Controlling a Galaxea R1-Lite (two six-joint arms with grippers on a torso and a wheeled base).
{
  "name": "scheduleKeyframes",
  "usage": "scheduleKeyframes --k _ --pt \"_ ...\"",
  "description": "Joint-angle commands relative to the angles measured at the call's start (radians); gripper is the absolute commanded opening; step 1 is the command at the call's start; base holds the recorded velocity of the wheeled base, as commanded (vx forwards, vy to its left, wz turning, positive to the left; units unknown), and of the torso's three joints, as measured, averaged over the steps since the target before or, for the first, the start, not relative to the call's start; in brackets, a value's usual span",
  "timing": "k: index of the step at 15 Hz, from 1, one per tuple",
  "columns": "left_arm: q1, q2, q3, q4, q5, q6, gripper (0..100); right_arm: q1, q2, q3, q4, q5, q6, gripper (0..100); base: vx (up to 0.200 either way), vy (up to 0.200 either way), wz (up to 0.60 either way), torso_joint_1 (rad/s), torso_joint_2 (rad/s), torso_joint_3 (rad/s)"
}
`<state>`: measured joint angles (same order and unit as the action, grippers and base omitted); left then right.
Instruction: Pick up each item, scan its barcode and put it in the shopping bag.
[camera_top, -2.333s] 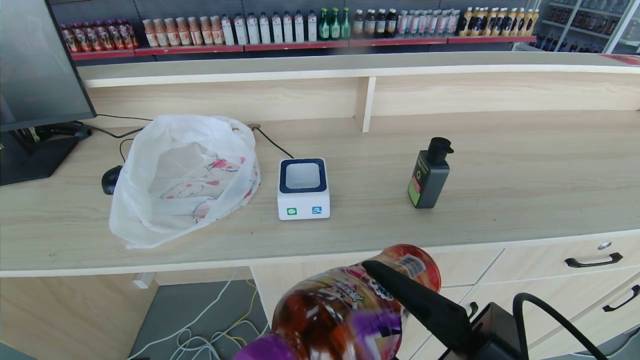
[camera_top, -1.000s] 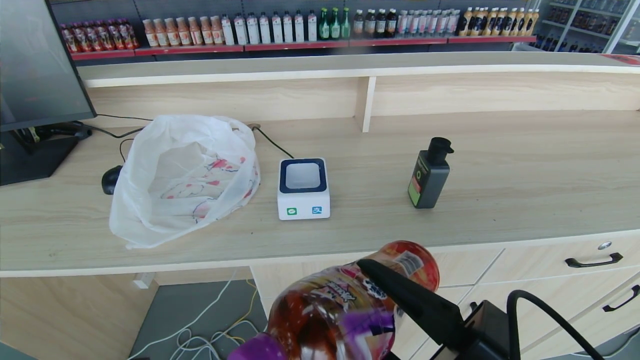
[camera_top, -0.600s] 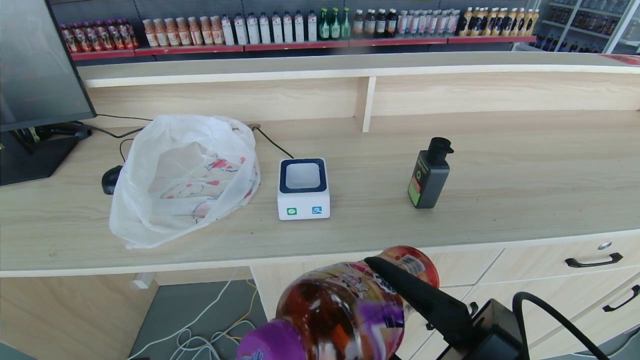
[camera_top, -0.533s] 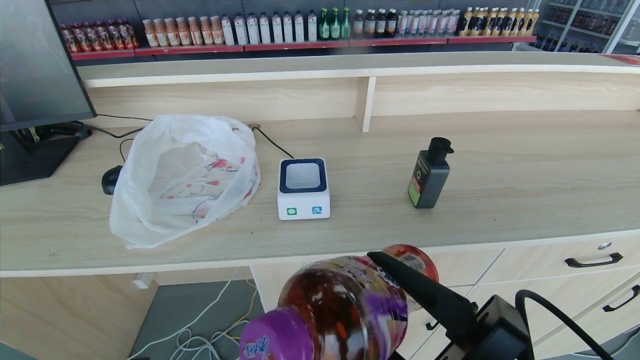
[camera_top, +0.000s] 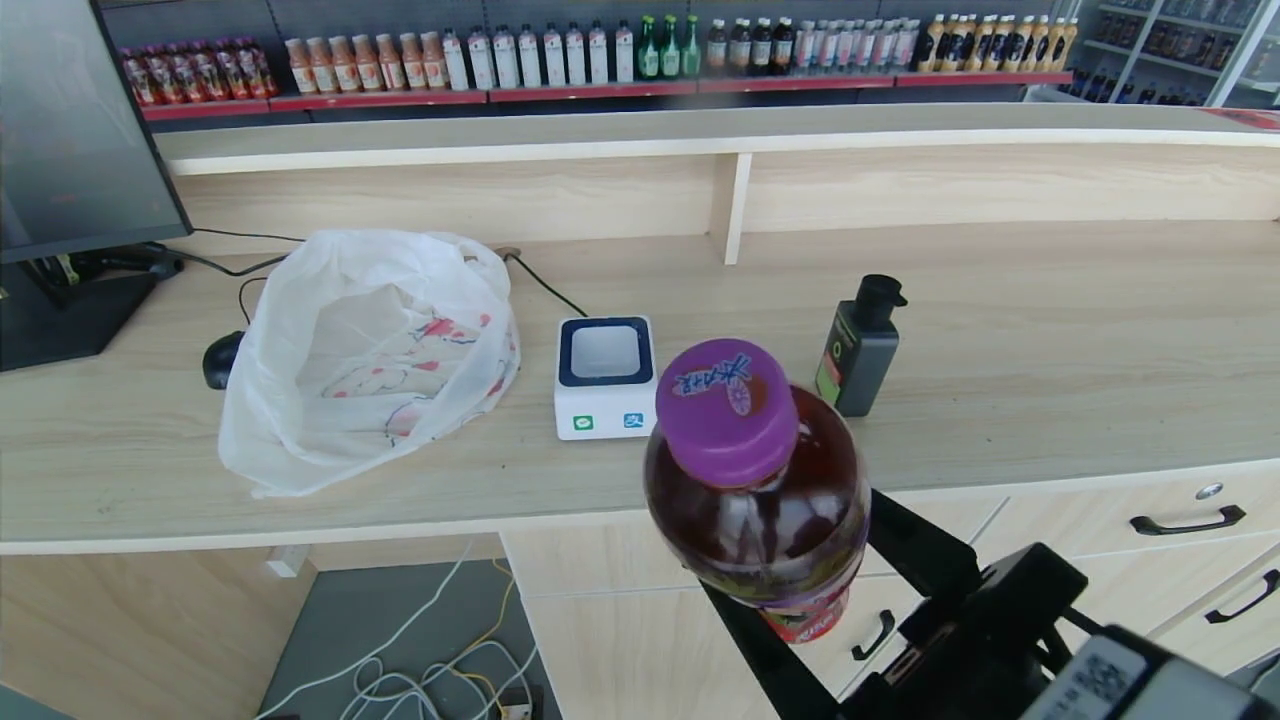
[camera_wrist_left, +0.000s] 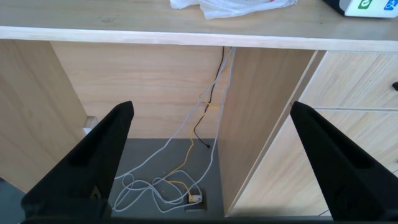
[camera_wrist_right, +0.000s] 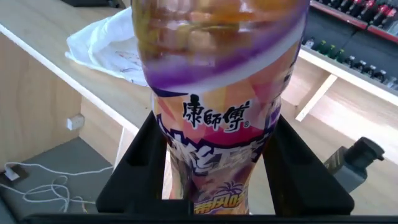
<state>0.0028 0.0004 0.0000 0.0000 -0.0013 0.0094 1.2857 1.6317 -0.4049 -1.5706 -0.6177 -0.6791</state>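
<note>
Currently, head view: the wooden counter (camera_top: 1050, 330) carries the shopping bag (camera_top: 365, 350) at 9 o'clock of the scanner (camera_top: 607, 377), with a pump bottle (camera_top: 860, 347) at its 3 o'clock. Drink shelves (camera_top: 600, 50) line the room at 12. Before the counter edge the right gripper (camera_top: 830, 600) holds the drink bottle (camera_top: 757, 490), purple cap up.

Left wrist view: left gripper (camera_wrist_left: 211, 162) spread wide, empty — cables (camera_wrist_left: 168, 186) on the floor beneath.

Right wrist view: fingers (camera_wrist_right: 140, 168) clamp the bottle's label.

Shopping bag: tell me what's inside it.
The shopping bag lies open on the counter. Inside, red and blue markings show on white; whether they are an item or the bag's own print is unclear. Its folds cover the bottom.
</note>
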Motion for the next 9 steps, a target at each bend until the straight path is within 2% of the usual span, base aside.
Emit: scheduleKeyframes --k 1,3,6,9 --pt "0.0 0.0 0.0 0.0 0.0 0.0 100 -0.036 0.053 -0.022 0.0 -0.013 0.109 0 0.0 0.0 0.0 0.0 0.0 0.0" --pt "0.0 0.0 0.0 0.0 0.0 0.0 100 -0.089 0.063 -0.126 0.0 -0.056 0.13 0 0.0 0.0 0.0 0.0 0.0 0.0" --pt "0.0 0.0 0.0 0.0 0.0 0.0 100 -0.218 0.142 -0.357 0.0 -0.059 0.213 0 0.0 0.0 0.0 0.0 0.0 0.0" --pt "0.0 0.0 0.0 0.0 0.0 0.0 100 -0.344 0.165 -0.436 0.0 -0.062 0.297 0 0.0 0.0 0.0 0.0 0.0 0.0"
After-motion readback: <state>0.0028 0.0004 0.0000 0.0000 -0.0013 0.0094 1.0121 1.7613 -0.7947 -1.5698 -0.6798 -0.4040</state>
